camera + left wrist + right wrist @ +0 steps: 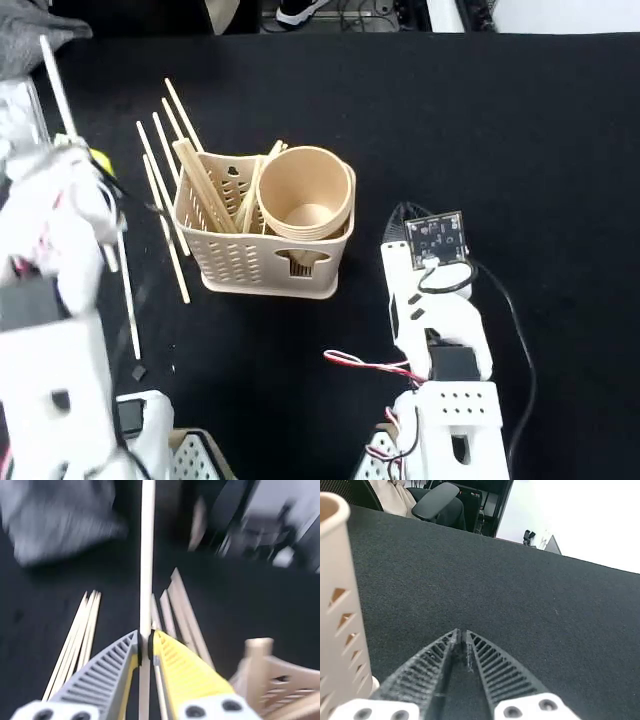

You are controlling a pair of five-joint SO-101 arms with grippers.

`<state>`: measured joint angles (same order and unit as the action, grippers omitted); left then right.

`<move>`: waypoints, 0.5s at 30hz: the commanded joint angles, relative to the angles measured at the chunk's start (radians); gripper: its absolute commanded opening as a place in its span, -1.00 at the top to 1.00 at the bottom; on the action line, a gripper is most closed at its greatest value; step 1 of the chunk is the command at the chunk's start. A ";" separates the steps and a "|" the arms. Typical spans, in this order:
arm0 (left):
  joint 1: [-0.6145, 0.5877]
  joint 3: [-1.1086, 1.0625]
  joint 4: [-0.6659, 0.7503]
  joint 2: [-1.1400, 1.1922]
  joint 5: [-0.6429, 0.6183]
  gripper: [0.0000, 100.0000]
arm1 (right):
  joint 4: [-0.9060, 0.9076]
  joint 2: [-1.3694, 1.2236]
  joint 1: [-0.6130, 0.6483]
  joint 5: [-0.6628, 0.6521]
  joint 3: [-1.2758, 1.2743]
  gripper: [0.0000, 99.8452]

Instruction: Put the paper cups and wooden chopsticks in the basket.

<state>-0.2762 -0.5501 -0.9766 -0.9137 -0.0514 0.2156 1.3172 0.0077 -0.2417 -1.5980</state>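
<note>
High view first: what sat on the black table [520, 130]?

— The basket [250, 262] stood mid-table. The stacked paper cups [305, 190] were nested in one side of it, and several chopsticks leaned in the other, so that share of the job looked done.

— What remained outside?

— A fan of loose chopsticks [160, 200] lay on the cloth just beside the basket, on the left arm's side. I'd judge that arm was placed there to take them one at a time.

— And the tools?

— The left gripper [145, 647] was clenched on a single chopstick [147, 550]. Its tips pinched the stick partway along, with the length running out both ways. The right gripper [462, 641] sat low over bare cloth near the basket wall, its jaws pressed together on nothing.
</note>
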 commanded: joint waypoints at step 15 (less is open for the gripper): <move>0.308 -0.650 0.569 -0.870 -0.012 0.94 | -0.008 0.002 -0.032 -0.005 0.019 0.98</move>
<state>-0.0261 -1.2022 -0.4473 -1.8006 -0.0499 0.2156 1.3172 -0.0138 -0.2417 -1.5980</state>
